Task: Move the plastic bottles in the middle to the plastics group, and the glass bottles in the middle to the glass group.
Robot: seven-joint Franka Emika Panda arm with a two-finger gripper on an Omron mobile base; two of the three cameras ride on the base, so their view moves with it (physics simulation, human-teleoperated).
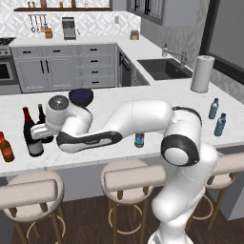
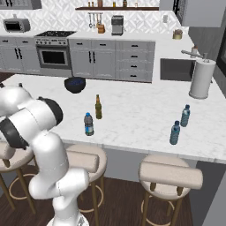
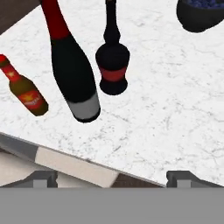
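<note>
The tall dark wine bottle (image 1: 31,135) (image 3: 73,72), red foil on its neck, stands at the counter's left end. Beside it are the squat red-labelled bottle (image 1: 43,121) (image 3: 113,65) and the small orange-red bottle (image 1: 5,147) (image 3: 26,92) of the glass group. My gripper (image 1: 40,129) (image 3: 111,179) is open above the counter's front edge, short of the wine bottle, with nothing between its fingers. In the middle stand a small water bottle (image 2: 88,124) (image 1: 139,139) and the slim amber beer bottle (image 2: 98,107). The plastics group, two water bottles (image 2: 185,115) (image 2: 175,133) (image 1: 214,108), is at the right.
A dark bowl (image 1: 81,96) (image 2: 75,84) (image 3: 203,15) sits behind the glass group. A paper towel roll (image 1: 202,74) (image 2: 202,79) stands near the sink (image 1: 164,69). Stools (image 1: 126,178) line the counter's front edge. My arm stretches across the counter's front.
</note>
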